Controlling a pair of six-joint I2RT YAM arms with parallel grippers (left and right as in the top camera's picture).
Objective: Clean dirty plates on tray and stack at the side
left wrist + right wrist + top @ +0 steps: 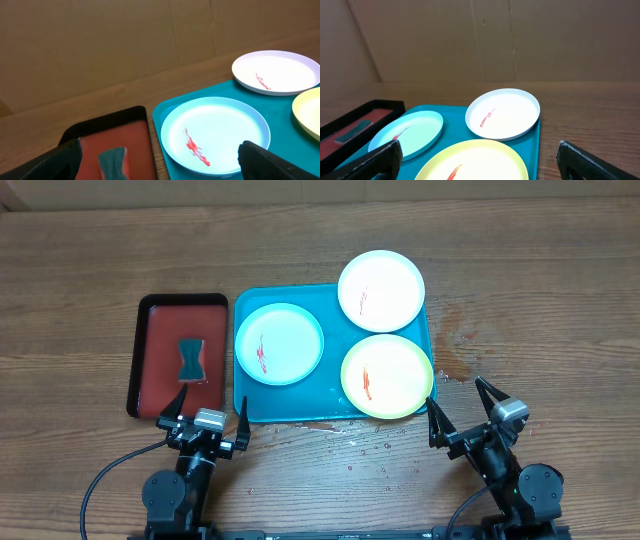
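Note:
Three plates lie on the turquoise tray (290, 402): a pale blue plate (279, 343) at the left, a white plate (381, 288) at the back right overhanging the rim, and a pale yellow plate (387, 375) at the front right. Each has a red-orange smear. The pale blue plate (215, 134), white plate (276, 71) and tray (167, 150) show in the left wrist view. The right wrist view shows the pale yellow plate (475, 162), white plate (502, 113), pale blue plate (407, 132) and tray (452, 129). My left gripper (208, 415) is open and empty before the tray's front left corner. My right gripper (462, 408) is open and empty before the front right corner.
A dark red black-rimmed tray (160, 320) lies left of the turquoise tray and holds a dark teal sponge (191, 359), also in the left wrist view (114, 160). Small red specks and wet marks dot the wood (455, 360) right of and in front of the tray.

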